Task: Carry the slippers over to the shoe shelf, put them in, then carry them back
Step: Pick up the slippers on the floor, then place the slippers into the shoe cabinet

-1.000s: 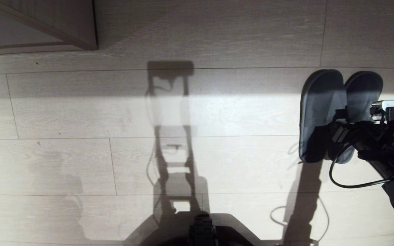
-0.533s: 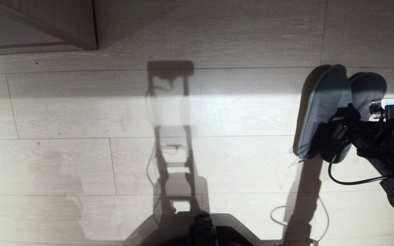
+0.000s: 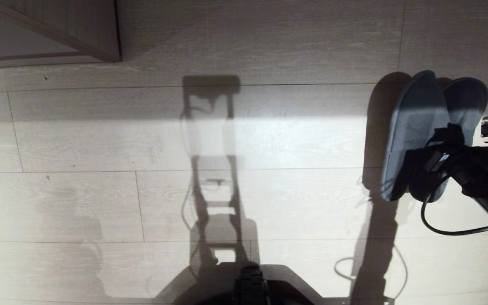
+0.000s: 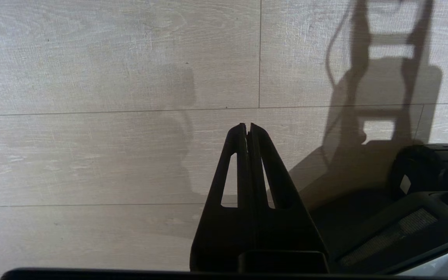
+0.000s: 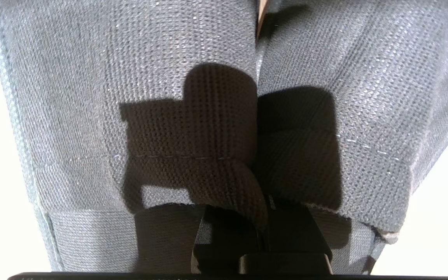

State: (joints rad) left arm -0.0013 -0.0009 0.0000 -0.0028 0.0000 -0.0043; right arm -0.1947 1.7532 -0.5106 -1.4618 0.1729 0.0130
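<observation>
1. The slippers (image 3: 422,123) are a pair in soft grey-blue cloth, with rounded toes and thin flat soles.
2. In the right wrist view the slippers (image 5: 193,116) show a coarse knitted weave. A stitched seam line crosses each upper near its opening edge. One edge carries a narrow dotted binding.
3. The pair sits at the right side of the head view, over the floor (image 3: 269,203), at the end of the right arm. The two slippers lie side by side and touch along their inner edges.
4. The long axis of each slipper runs away from the robot. The toes point to the far side and the heels face the robot base (image 3: 250,286).
5. The left slipper of the pair is tilted on edge, so its thin sole rim is turned toward the camera. The pair casts a long dark shadow on the floor to its left.
6. The right gripper (image 3: 436,159) is clenched on the slippers; its fingers pinch the adjoining inner edges of the two uppers.
7. The left gripper (image 4: 248,130) is clenched on nothing, its two slotted black fingers pressed together above bare floor.
8. The floor is pale wood-grain plank with thin dark joints.
9. A corner of the shoe shelf (image 3: 79,29), beige wood-grain board, lies at the far left, well apart from the slippers.
</observation>
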